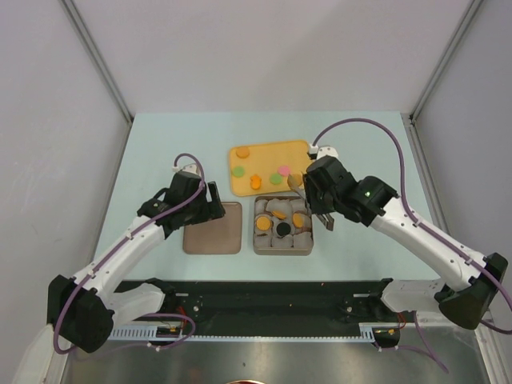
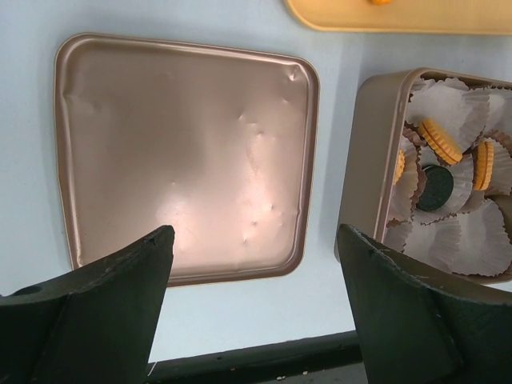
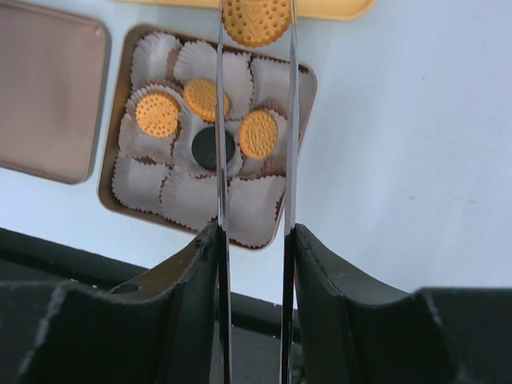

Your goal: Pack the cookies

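Several cookies lie on the yellow tray (image 1: 300, 160): an orange disc (image 1: 242, 151), two green ones (image 1: 238, 170), a pink one (image 1: 283, 170) and an orange flower (image 1: 256, 181). My right gripper (image 3: 254, 232) (image 1: 314, 190) is shut on metal tongs (image 3: 222, 120). The tong tips pinch a round orange cookie (image 3: 254, 20) (image 1: 294, 181) just past the far edge of the tan box (image 3: 108, 176). The box holds white paper cups with three orange cookies (image 3: 157, 114) and a black one (image 3: 213, 148). My left gripper (image 2: 256, 264) (image 1: 212, 200) is open and empty, above the box lid.
The tan lid (image 2: 184, 152) (image 1: 213, 228) lies flat on the table left of the box (image 2: 364, 160). The yellow tray's edge shows in the left wrist view (image 2: 400, 16). A black rail runs along the table's near edge (image 1: 280, 292).
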Action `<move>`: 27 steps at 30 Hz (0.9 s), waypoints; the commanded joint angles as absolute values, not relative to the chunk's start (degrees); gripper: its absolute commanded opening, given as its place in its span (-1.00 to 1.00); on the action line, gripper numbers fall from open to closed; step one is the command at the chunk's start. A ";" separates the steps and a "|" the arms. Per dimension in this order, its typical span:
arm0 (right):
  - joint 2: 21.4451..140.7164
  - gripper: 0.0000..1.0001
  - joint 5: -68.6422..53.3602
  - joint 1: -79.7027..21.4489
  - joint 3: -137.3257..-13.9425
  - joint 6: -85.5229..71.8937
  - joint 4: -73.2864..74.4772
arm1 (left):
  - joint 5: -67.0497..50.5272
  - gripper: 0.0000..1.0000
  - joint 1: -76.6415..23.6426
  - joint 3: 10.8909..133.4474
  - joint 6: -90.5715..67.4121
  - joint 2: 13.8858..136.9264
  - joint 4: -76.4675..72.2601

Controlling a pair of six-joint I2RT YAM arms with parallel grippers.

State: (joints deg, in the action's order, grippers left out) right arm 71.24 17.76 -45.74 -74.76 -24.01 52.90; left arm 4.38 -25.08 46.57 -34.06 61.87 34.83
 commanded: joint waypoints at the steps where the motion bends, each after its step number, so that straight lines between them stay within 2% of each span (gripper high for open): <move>1: 67.42 -0.38 20.21 -47.46 -71.82 -27.94 54.75 | 3.69 0.75 -24.79 45.88 -34.28 61.88 33.31; 9: 64.25 -0.38 21.80 -51.76 -65.92 -33.48 55.20 | 3.34 0.75 -24.70 45.79 -34.36 62.49 32.87; 27: 65.39 -0.35 21.97 -50.19 -62.93 -31.99 51.77 | 3.16 0.75 -24.70 45.79 -34.10 63.02 32.87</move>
